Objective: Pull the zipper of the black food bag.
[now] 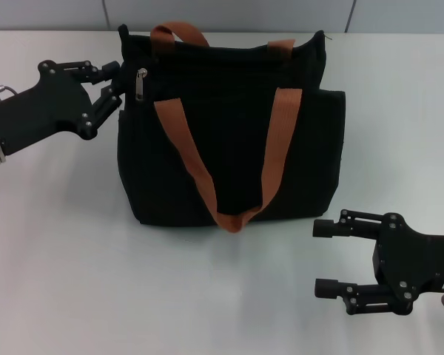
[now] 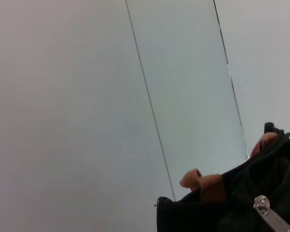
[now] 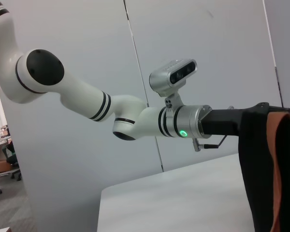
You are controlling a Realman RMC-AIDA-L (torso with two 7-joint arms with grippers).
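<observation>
The black food bag [image 1: 229,148] stands upright in the middle of the white table, its rust-orange straps [image 1: 277,133] hanging down its front. The silver zipper [image 1: 141,83] pull hangs at the bag's upper left end, just below the zip track. My left gripper [image 1: 117,85] is right at the bag's upper left corner, a short way left of the pull. In the left wrist view the zipper [image 2: 262,205] pull hangs free on the bag [image 2: 232,203]. My right gripper [image 1: 317,257] stands open over the table, in front of and right of the bag, holding nothing.
The white table [image 1: 59,259] stretches out left of and in front of the bag. Grey wall panels [image 2: 183,96] rise behind it. The right wrist view shows my left arm [image 3: 135,116] reaching to the bag's edge [image 3: 261,169].
</observation>
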